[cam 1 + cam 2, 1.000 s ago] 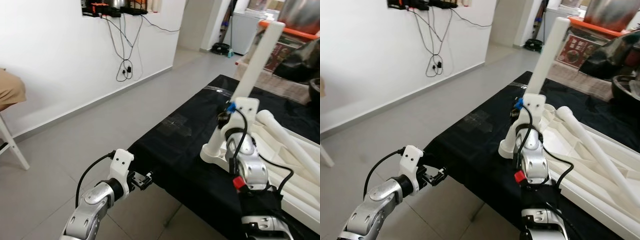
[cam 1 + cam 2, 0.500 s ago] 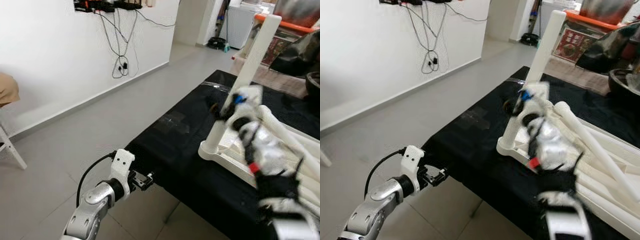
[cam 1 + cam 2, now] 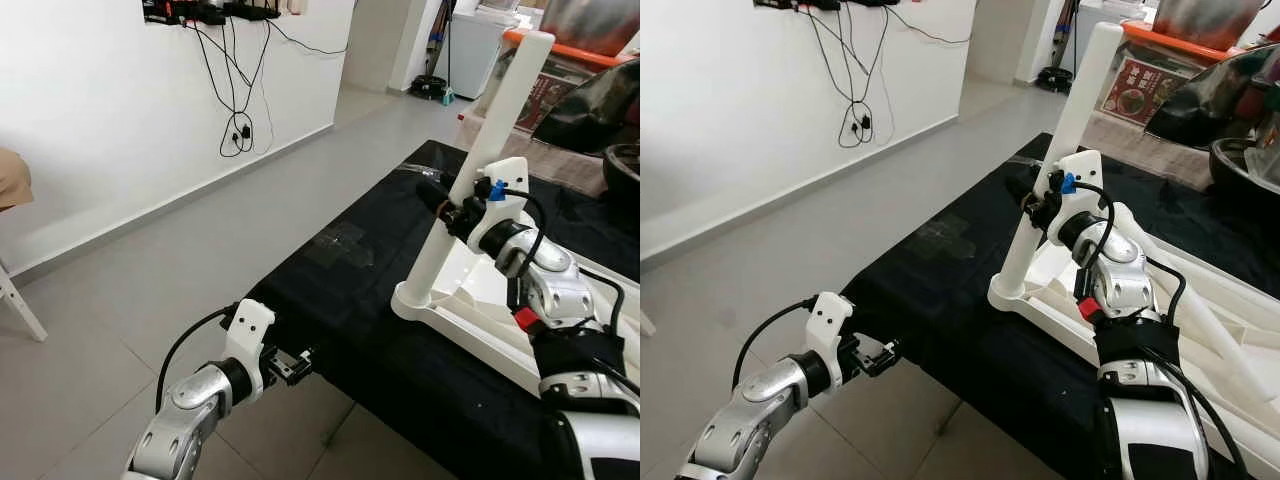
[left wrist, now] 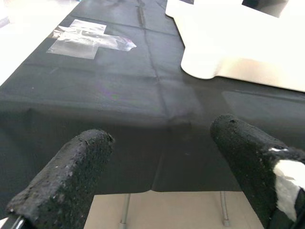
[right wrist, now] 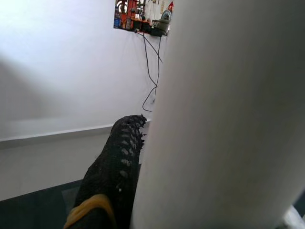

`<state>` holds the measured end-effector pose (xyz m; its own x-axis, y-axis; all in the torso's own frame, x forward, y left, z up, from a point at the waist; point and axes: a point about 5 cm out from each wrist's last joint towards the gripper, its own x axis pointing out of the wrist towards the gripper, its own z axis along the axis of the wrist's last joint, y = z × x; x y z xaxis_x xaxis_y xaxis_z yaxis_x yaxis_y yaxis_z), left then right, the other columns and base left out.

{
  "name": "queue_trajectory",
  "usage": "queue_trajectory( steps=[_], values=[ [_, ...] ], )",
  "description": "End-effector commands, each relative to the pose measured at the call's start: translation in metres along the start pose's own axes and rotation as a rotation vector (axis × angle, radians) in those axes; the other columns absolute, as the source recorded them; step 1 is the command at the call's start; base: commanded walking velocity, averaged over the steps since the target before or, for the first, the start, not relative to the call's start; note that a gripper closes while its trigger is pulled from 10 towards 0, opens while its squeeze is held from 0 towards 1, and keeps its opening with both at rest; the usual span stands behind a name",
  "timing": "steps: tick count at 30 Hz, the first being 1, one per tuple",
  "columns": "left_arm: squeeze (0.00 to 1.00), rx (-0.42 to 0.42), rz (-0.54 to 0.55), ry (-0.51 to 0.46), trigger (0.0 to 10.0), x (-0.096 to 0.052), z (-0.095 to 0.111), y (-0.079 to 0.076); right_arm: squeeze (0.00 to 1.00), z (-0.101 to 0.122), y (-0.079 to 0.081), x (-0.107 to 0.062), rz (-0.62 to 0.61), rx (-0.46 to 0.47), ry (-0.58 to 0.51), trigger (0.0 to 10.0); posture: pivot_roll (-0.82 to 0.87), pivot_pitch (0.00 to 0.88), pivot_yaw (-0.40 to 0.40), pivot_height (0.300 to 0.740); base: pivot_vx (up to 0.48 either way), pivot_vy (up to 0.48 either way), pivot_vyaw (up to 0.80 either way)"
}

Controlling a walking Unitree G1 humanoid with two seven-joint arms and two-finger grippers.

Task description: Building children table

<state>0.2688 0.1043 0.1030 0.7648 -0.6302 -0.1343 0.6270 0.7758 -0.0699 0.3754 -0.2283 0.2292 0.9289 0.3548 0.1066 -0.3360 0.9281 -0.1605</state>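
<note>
R hand (image 3: 452, 212) is clamped on the white table leg (image 3: 478, 164) approx. mid-length; one black finger (image 5: 112, 174) lies flush against the leg. The leg stands near upright, slightly tilted, its foot seated in the corner socket of the upside-down white tabletop (image 3: 470, 300), which lies on the black-covered surface (image 3: 340, 270) just below the hand.

Step in hand, by my read: seating/tightening this leg in its socket. To do it well: keep the grip square to the leg axis, turn or press along the axis w/o levering sideways, since a side load could tip the tabletop or cross the joint. Watch that the base flange sits flat on the tabletop before letting go.

L hand (image 3: 292, 364) hangs low off the near edge of the surface, fingers (image 4: 66, 179) apart, holding nothing; it could steady the tabletop corner ahead of it.

Hard to make out: joint type (thread vs push-fit) not visible. 2nd finger of R hand is hidden behind the leg. Further legs (image 3: 1200, 300) beyond R arm are partly cut off, count unclear. Far side of tabletop is out of frame
</note>
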Motion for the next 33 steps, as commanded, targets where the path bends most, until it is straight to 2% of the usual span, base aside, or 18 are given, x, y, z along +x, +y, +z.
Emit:
queue_trajectory(
  steps=[1, 2, 4, 5, 7, 8, 10, 11, 12, 14, 16, 17, 18, 22, 23, 24, 25, 33],
  values=[
    [0.00, -0.013, -0.019, 0.019, 10.0, -0.001, -0.004, -0.003, 0.00, -0.023, -0.011, -0.007, -0.156, -0.090, 0.127, 0.0, 0.02, 0.000, -0.132, 0.740, 0.000, 0.000, 0.00],
    [0.00, -0.013, -0.019, 0.019, 10.0, -0.001, -0.004, -0.003, 0.00, -0.023, -0.011, -0.007, -0.156, -0.090, 0.127, 0.0, 0.02, 0.000, -0.132, 0.740, 0.000, 0.000, 0.00],
    [0.00, -0.012, -0.022, 0.019, 10.0, 0.000, -0.004, -0.004, 0.00, -0.034, -0.029, -0.014, -0.399, -0.059, 0.194, 0.0, 0.02, 0.000, -0.132, 0.740, 0.000, 0.000, 0.00],
    [0.00, -0.012, -0.022, 0.019, 10.0, 0.000, -0.004, -0.004, 0.00, -0.034, -0.029, -0.014, -0.399, -0.059, 0.194, 0.0, 0.02, 0.000, -0.132, 0.740, 0.000, 0.000, 0.00],
    [0.00, -0.016, -0.025, 0.016, 10.0, 0.001, -0.004, -0.005, 0.00, -0.055, -0.044, -0.033, -0.688, 0.011, 0.256, 0.0, 0.02, 0.000, -0.131, 0.740, 0.000, 0.000, 0.00],
    [0.00, -0.018, -0.027, 0.016, 10.0, 0.001, -0.004, -0.006, 0.00, -0.071, -0.044, -0.044, -0.802, 0.072, 0.303, 0.0, 0.02, 0.000, -0.134, 0.740, 0.000, 0.000, 0.00],
    [0.00, -0.019, -0.028, 0.016, 10.0, 0.001, -0.003, -0.007, 0.00, -0.082, -0.042, -0.052, -0.873, 0.113, 0.339, 0.0, 0.02, 0.000, -0.134, 0.740, 0.000, 0.000, 0.00],
    [0.00, -0.021, -0.028, 0.016, 10.0, 0.000, -0.004, -0.007, 0.00, -0.091, -0.029, -0.056, -0.893, 0.136, 0.359, 0.0, 0.02, 0.000, -0.135, 0.740, 0.000, 0.000, 0.00],
    [0.00, -0.021, -0.028, 0.016, 10.0, 0.000, -0.004, -0.007, 0.00, -0.091, -0.029, -0.056, -0.893, 0.136, 0.359, 0.0, 0.02, 0.000, -0.135, 0.740, 0.000, 0.000, 0.00],
    [0.00, -0.023, -0.029, 0.017, 10.0, -0.001, -0.004, -0.007, 0.00, -0.096, -0.003, -0.054, -0.879, 0.143, 0.360, 0.0, 0.01, 0.000, -0.135, 0.740, 0.000, 0.000, 0.00],
    [0.00, -0.025, -0.030, 0.018, 10.0, -0.002, -0.004, -0.007, 0.00, -0.090, 0.016, -0.048, -0.849, 0.136, 0.338, 0.0, 0.01, 0.000, -0.139, 0.740, 0.000, 0.000, 0.00],
    [0.00, -0.025, -0.030, 0.018, 10.0, -0.002, -0.004, -0.007, 0.00, -0.090, 0.016, -0.048, -0.849, 0.136, 0.338, 0.0, 0.01, 0.000, -0.139, 0.740, 0.000, 0.000, 0.00],
    [0.00, -0.028, -0.032, 0.018, 10.0, -0.001, -0.005, -0.008, 0.00, -0.080, 0.031, -0.039, -0.810, 0.128, 0.316, 0.0, 0.01, 0.000, -0.145, 0.740, 0.000, 0.000, 0.00],
    [0.00, -0.029, -0.033, 0.016, 10.0, -0.001, -0.004, -0.008, 0.00, -0.076, 0.039, -0.034, -0.774, 0.134, 0.310, 0.0, 0.01, 0.000, -0.146, 0.740, 0.000, 0.000, 0.00],
    [0.00, -0.031, -0.032, 0.014, 10.0, -0.001, -0.004, -0.008, 0.69, -0.074, 0.047, -0.028, -0.721, 0.154, 0.291, 10.0, 0.02, 0.000, -0.152, 0.740, 0.000, 0.000, 0.00],
    [0.00, -0.031, -0.032, 0.014, 10.0, -0.001, -0.004, -0.008, 0.69, -0.074, 0.047, -0.028, -0.721, 0.154, 0.291, 10.0, 0.02, 0.000, -0.152, 0.740, 0.000, 0.000, 0.00],
    [0.00, -0.032, -0.031, 0.012, 10.0, -0.001, -0.004, -0.008, 1.00, -0.071, 0.054, -0.025, -0.676, 0.163, 0.267, 10.0, 0.02, 0.000, -0.155, 0.740, 0.000, 0.000, 0.00],
    [0.00, -0.033, -0.026, 0.014, 10.0, -0.002, -0.005, -0.007, 1.00, -0.041, 0.059, -0.020, -0.572, 0.143, 0.113, 10.0, 0.01, 0.000, -0.149, 0.740, 0.000, 0.000, 0.00]
  ],
)
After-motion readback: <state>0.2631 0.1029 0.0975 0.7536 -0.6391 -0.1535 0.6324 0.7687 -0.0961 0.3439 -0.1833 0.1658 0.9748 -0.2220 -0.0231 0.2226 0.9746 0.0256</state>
